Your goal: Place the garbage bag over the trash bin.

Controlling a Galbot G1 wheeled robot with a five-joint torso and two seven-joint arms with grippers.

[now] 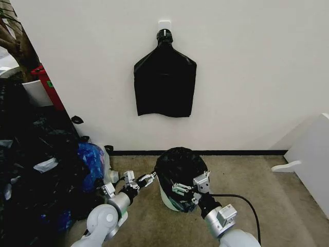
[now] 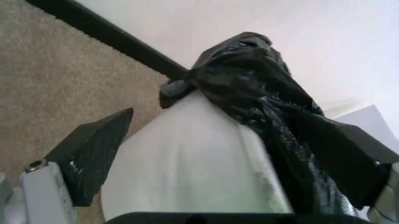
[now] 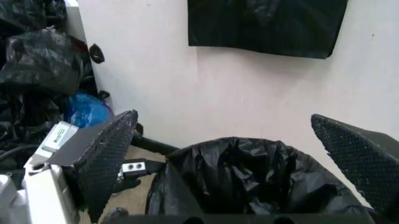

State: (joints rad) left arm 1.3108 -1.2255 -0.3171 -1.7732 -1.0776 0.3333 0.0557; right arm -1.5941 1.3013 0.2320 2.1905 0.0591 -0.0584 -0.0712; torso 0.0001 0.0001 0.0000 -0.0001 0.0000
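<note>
So the garbage bag is thin glossy black plastic, all crinkly, and it's sitting over the mouth of the trash bin, puffed out a bit wider than the bin itself. It covers the rim and the upper part, with loose folds hanging down the sides. The bin is a small round cream-white bucket, smooth, standing upright on the carpet close to the wall. From the left wrist view a bare stretch of bin wall shows below the bag's bunched edge.
</note>
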